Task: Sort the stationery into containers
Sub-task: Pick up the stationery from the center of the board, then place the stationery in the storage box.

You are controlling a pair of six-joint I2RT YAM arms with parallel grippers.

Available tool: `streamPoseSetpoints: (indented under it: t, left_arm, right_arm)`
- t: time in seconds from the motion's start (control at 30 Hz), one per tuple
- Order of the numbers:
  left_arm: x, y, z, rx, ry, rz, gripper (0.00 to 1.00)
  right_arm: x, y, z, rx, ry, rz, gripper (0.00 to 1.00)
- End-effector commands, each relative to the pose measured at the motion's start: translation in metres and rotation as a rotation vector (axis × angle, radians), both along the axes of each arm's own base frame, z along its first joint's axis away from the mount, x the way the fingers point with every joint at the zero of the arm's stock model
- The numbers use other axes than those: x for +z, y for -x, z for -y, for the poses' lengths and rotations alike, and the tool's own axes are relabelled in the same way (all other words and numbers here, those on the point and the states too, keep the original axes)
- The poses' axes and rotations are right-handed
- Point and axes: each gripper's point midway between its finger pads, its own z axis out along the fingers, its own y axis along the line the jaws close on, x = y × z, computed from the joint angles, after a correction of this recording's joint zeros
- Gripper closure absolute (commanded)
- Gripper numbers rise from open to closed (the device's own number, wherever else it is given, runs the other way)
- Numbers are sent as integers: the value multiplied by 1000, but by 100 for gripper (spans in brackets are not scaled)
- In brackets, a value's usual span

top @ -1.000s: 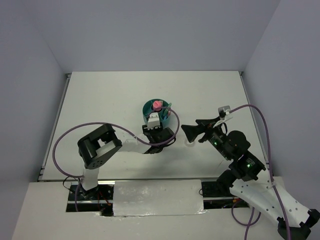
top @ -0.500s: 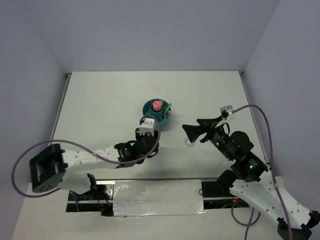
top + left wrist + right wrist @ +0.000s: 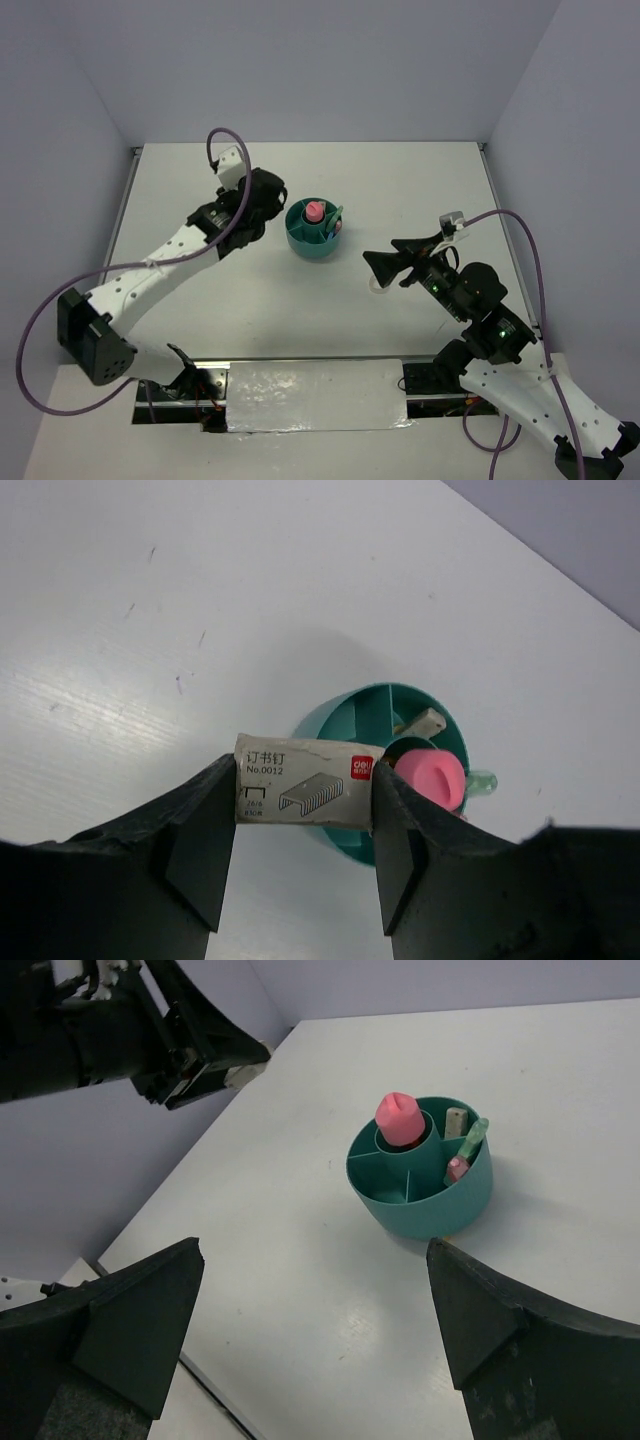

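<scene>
A small white staple box [image 3: 300,780] is being gripped across its length between the fingers of the left gripper [image 3: 305,795], one short end against each pad. The teal organiser [image 3: 335,702] is being seen just beyond and below the fingertips, partly behind the box.

In judgement, the placing step is being prepared. The box is best being carried forward until a bare ring compartment lies straight under the fingers, and then tilted so that a short end is being lowered in first, since the box looks long against the dividers. The central cup, beside the right-hand finger, is being filled by the pink tube [image 3: 432,778] and is to be avoided. The grip should be loosened only once the box is low between the walls.

The organiser's near wall and its nearest compartments are being hidden by the box. The right gripper [image 3: 315,1250] is being held wide apart with nothing between its fingers. A faint pale shape under them in the top view cannot be named.
</scene>
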Motion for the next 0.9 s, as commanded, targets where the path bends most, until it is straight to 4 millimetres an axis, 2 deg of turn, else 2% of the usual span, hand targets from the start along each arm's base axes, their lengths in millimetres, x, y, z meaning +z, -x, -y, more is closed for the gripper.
streamPoseSetpoints:
  t: [0.0, 0.03, 0.1, 0.13, 0.23, 0.3, 0.37, 0.5, 0.57, 0.73, 0.87]
  left_arm:
    - [-31, 10, -21, 232, 62, -182, 100]
    - [-28, -2, -9, 252, 112, -177, 100]
    - [-39, 2, -16, 365, 163, -236, 100]
    - [-42, -4, -11, 420, 219, -237, 100]
    - [-57, -14, 0, 464, 298, -280, 100]
    - [-61, -25, 11, 471, 337, -294, 100]
    - [-65, -27, 13, 503, 354, -311, 100]
    - [-72, -46, 30, 459, 390, -319, 100]
    - [-79, -52, 31, 456, 404, -343, 100]
    - [-104, -57, 42, 425, 452, -415, 100]
    - [-102, -71, 55, 363, 493, -381, 100]
  right_arm:
    - [12, 2, 0, 5, -17, 4, 0]
    - [11, 2, 0, 3, -15, -1, 0]
    - [10, 2, 2, -3, -11, -6, 0]
    - [9, 2, 2, -3, -11, -7, 0]
    - [9, 5, 3, 0, -20, -10, 0]
    - [7, 7, 0, 17, -28, -9, 0]
    - [2, 7, 0, 19, -26, -16, 0]
    - [-2, 6, 0, 19, -19, -21, 0]
    - [-3, 6, 0, 19, -18, -20, 0]
    - [-4, 7, 0, 20, -5, -13, 0]
    - [-8, 6, 1, 16, 7, -16, 0]
